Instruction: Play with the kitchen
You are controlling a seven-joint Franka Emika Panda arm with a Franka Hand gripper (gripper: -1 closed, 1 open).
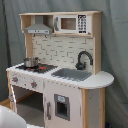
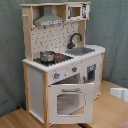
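The kitchen is a white and light-wood toy and fills both exterior views. It has a range hood, a small microwave, a black faucet and a grey sink. A small metal pot stands on the stovetop. The windowed oven door hangs ajar. A rounded white part of my arm shows at the first exterior view's bottom left corner. My gripper is in view at the second exterior view's right edge.
Grey curtains hang behind the kitchen. It stands on a wooden floor. My white gripper is at the second exterior view's right edge. The cupboard door under the sink is shut.
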